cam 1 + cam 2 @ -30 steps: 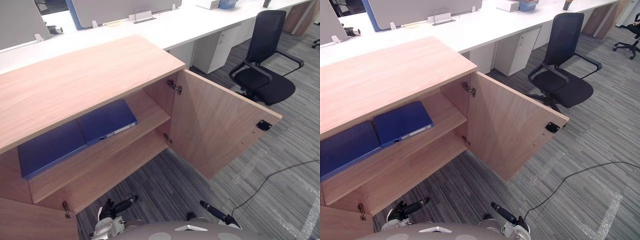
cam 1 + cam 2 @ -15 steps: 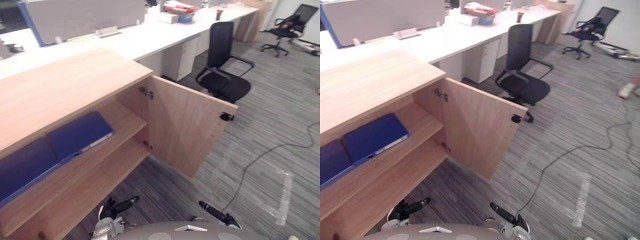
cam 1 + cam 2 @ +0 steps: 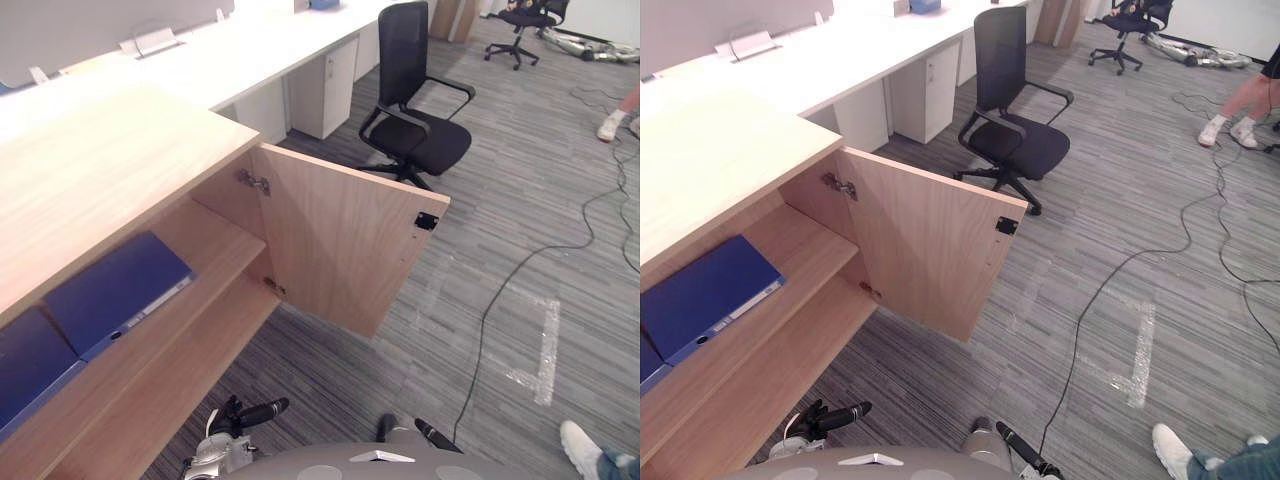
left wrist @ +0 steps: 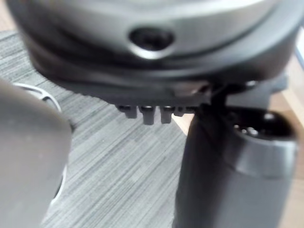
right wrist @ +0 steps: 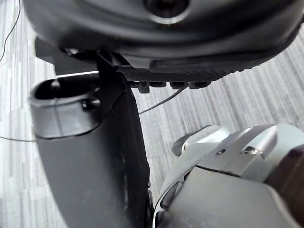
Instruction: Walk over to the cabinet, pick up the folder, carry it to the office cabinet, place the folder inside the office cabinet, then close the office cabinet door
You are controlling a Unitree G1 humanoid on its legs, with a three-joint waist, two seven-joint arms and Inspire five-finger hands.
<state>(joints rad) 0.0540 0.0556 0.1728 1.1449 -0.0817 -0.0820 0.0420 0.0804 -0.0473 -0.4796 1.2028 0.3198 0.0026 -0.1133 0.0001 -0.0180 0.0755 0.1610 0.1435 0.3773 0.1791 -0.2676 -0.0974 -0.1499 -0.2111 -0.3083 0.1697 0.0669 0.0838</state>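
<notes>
Left hand hangs low at the near edge of the head view, above the carpet floor, with its fingers straight and relaxed and nothing between them and the thumb. Right hand hangs likewise at the other side, its fingers loose and apart and holding nothing. Beyond the left hand stands the wooden cabinet, its interior exposed. The blue folder lies flat on the upper shelf, well apart from both hands. A second blue folder lies just beside it, further toward the robot's left. The lower shelf is beneath them. The door stands wide open at the cabinet's right end, swung out over the carpet. It hangs on two metal hinges, of which the upper hinge shows clearly, and it bears a small black catch near its free edge. Behind the cabinet runs a long white table with a white drawer unit beneath it. A black office chair stands on the carpet next to that unit. White tape marks lie on the floor to the right of the door. A person's white shoe shows at the near right corner, and another person's foot at the far right edge.
</notes>
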